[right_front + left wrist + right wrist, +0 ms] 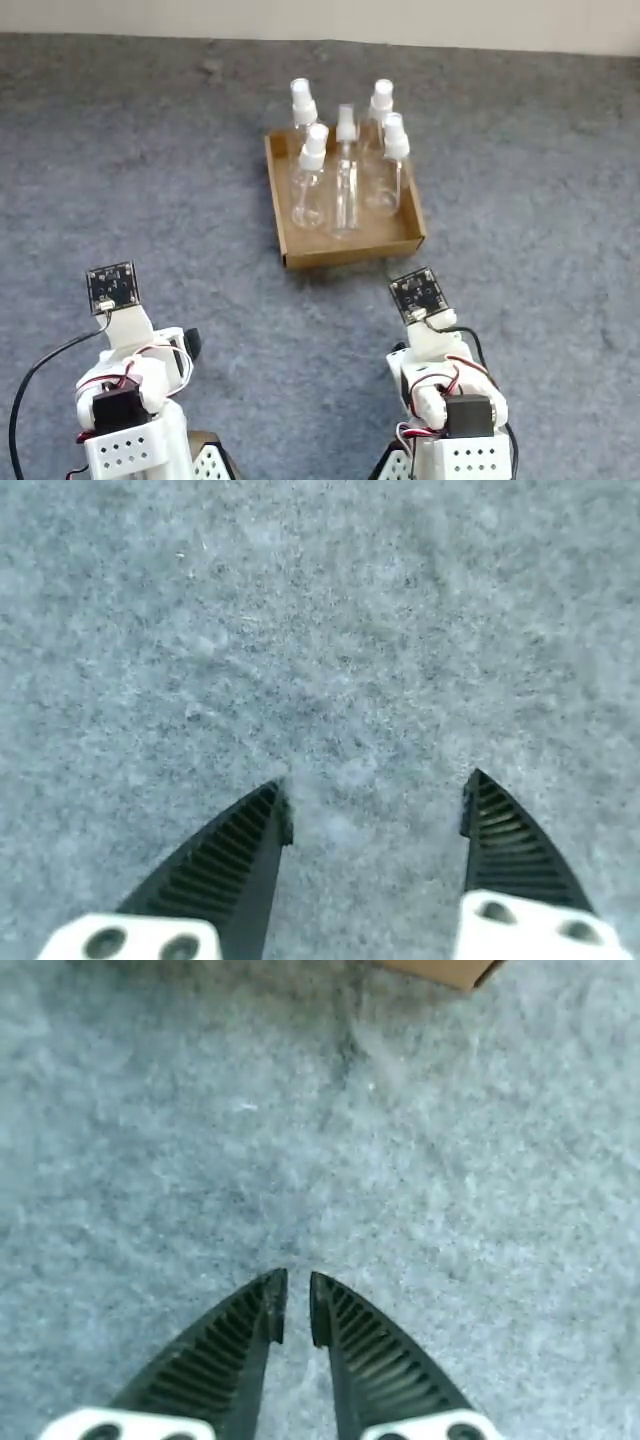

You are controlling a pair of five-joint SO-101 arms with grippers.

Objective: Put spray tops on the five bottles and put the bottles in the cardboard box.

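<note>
A shallow cardboard box (345, 250) sits on the grey carpet at the middle back. Several clear bottles with white spray tops are in it, among them one at the front left (309, 185), a slim one in the middle (345, 180) and one at the right (388, 165). Both arms are folded back at the near edge, well short of the box. My left gripper (375, 805) hangs open over bare carpet with nothing between its fingers. My right gripper (297, 1305) is shut and empty, with a corner of the box (440, 970) showing far ahead of it.
Grey carpet (150, 180) covers the whole table, with free room to either side of the box and between the box and the arms. The left arm's base (130, 420) and the right arm's base (450, 420) stand at the near edge.
</note>
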